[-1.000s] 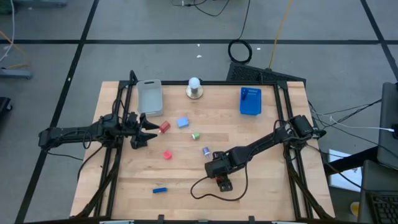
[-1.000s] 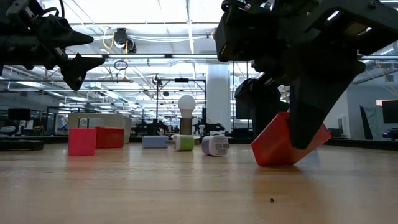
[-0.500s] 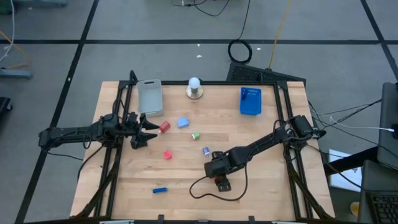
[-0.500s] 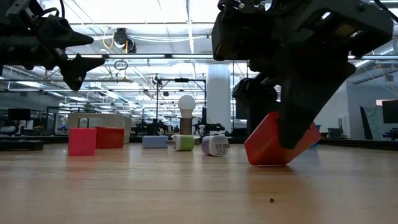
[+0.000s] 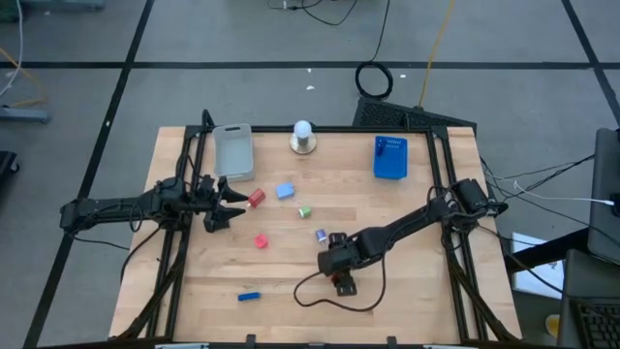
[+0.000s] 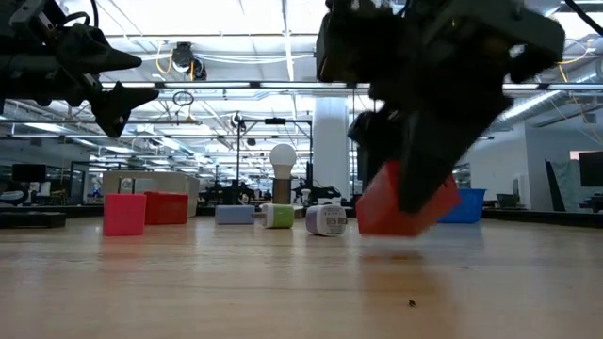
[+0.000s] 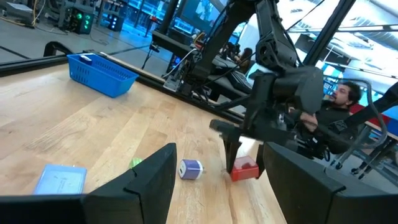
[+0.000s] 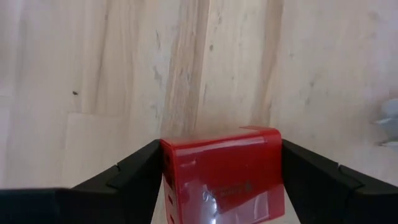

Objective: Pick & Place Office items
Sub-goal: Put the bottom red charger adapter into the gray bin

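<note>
My right gripper [image 5: 342, 280] is near the table's near edge, right of centre, shut on a red block [image 6: 400, 205]. My left gripper [image 5: 229, 205] hovers open at the table's left side, next to a small red item [image 5: 256, 198], touching nothing. Loose on the wood lie a blue block [image 5: 285, 190], a green piece [image 5: 304, 210], a pink-red block [image 5: 261, 240], a purple-and-white piece [image 5: 320, 235] and a blue stick [image 5: 249, 296]. In the left wrist view the red block [image 7: 244, 169] shows under the right arm. My right gripper pinches the red block between its two fingers, one on each of two opposite side faces [image 8: 171, 180]. The fingers [image 6: 429, 160] come from above, pointing down. The block is tilted and hangs just clear of the table, with a shadow under it.
A grey tray [image 5: 234, 150] and a blue tray [image 5: 389, 157] sit along the far edge, with a white ball on a round grey base [image 5: 303, 138] between them. A black cable [image 5: 334, 302] loops near the right gripper. A person [image 7: 339, 99] is beyond the table.
My right gripper has moved a little toward the table's left edge and upward, staying shut on the red block. The block, which rested tilted with its lower corner on the wood, is now lifted just clear and has shifted left.
</note>
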